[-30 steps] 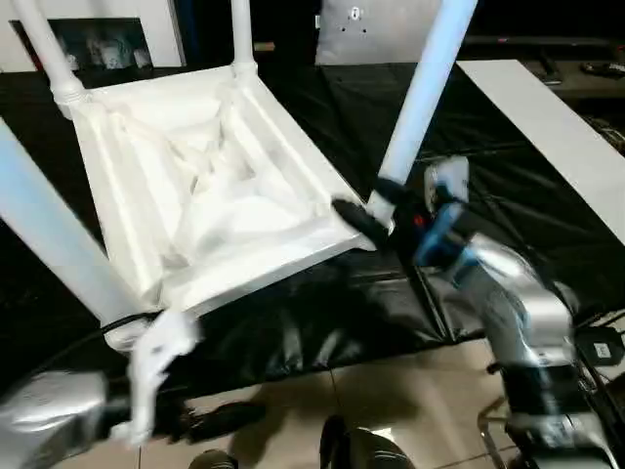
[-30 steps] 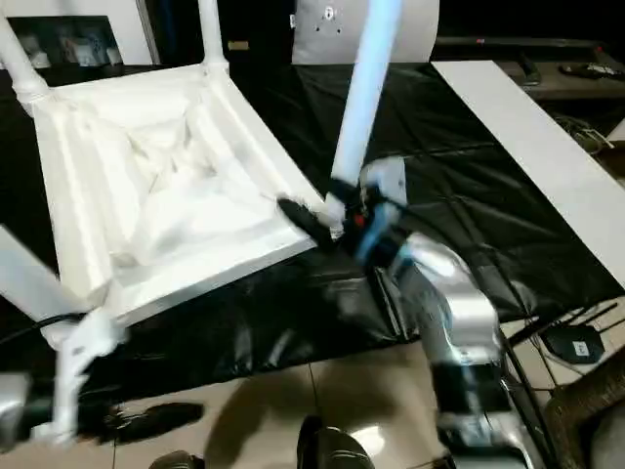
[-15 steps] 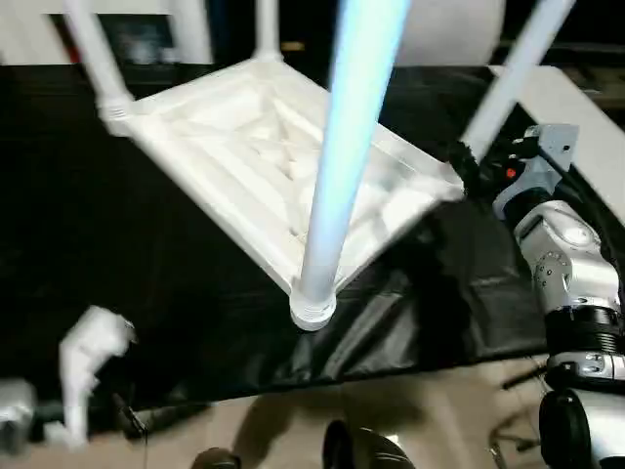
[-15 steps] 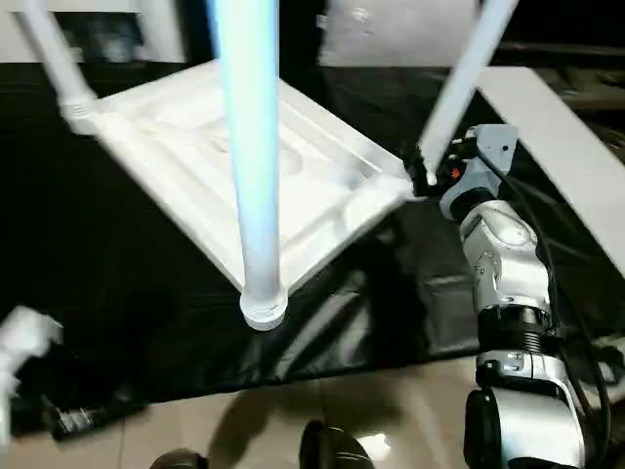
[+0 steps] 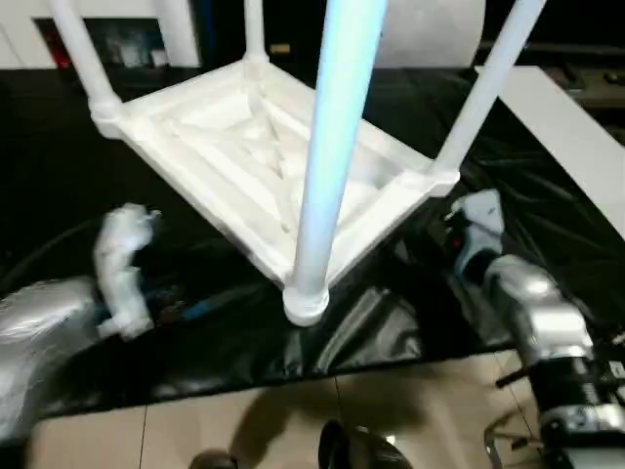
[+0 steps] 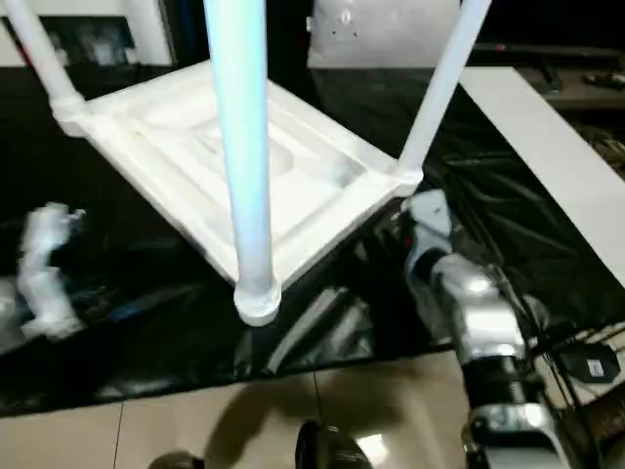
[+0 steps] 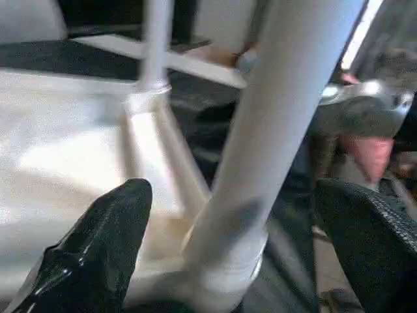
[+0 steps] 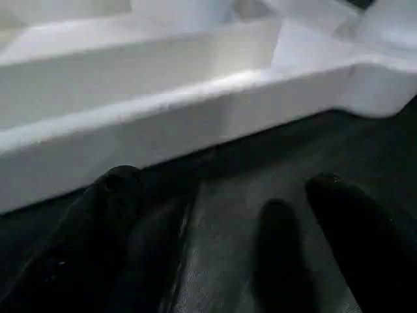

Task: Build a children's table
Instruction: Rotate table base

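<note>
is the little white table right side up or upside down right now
Upside down: the children's table lies top-down on the black sheet, ribbed underside up, legs pointing upward.

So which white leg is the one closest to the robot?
Find the black-sheeted work table and the upside-down white children's table on it. The nearest leg rises from the corner socket at the sheet's front edge; it looks the thickest and faintly blue.

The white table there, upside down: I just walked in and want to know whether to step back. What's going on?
The children's table lies top-down on the black-sheeted work table, with all four legs standing in its corner sockets. Neither gripper holds it. The left gripper is open, its fingers still short of the nearest leg. The right gripper is open too, low beside the tabletop's edge.
</note>
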